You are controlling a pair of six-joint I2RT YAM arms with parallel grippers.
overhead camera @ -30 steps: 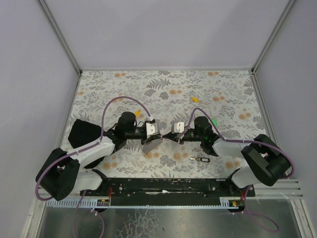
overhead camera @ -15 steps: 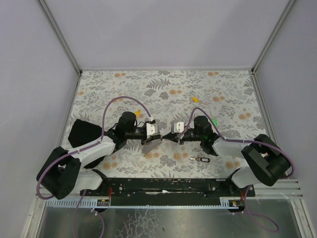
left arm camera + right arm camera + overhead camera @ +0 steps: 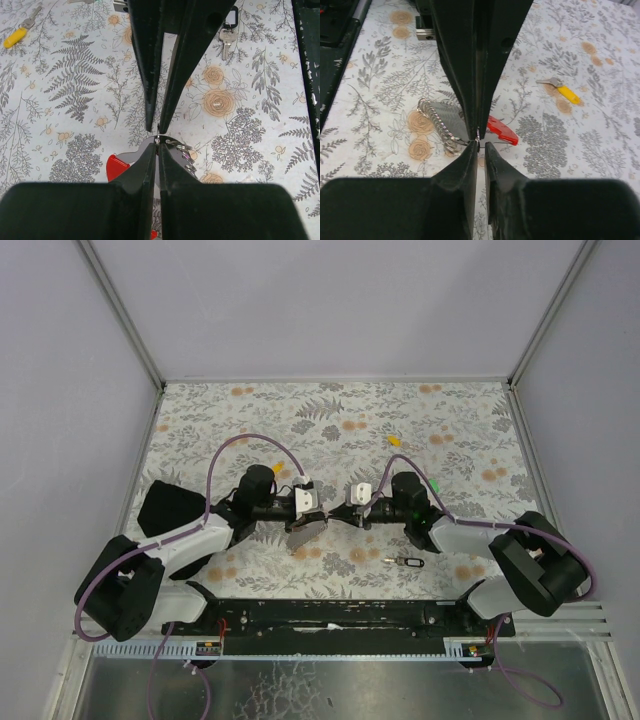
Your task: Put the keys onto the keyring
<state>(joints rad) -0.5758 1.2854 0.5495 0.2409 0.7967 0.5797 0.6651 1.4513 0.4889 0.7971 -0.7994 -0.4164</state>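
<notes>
The keyring shows in the top view as a grey fan-shaped piece (image 3: 306, 531). In the wrist views its grey fan (image 3: 445, 116), red loop (image 3: 501, 131) and several silver rings (image 3: 186, 150) hang just above the table. My left gripper (image 3: 318, 520) is shut on its top edge, as the left wrist view (image 3: 157, 144) shows. My right gripper (image 3: 338, 517) meets it tip to tip, its jaws starting to open on a small silver ring there (image 3: 478, 142). A black-headed key (image 3: 405, 561) lies on the table near the right arm. It also shows in the left wrist view (image 3: 227, 31).
A yellow-headed key (image 3: 395, 440) lies further back and shows in the left wrist view only. An orange-headed key (image 3: 277, 468) lies by the left arm and a green-headed one (image 3: 435, 485) by the right arm. A black rail (image 3: 330, 615) runs along the near edge.
The right wrist has edged slightly towards the back. Both grippers stay tip to tip at the keyring. The keys on the table have not moved.
</notes>
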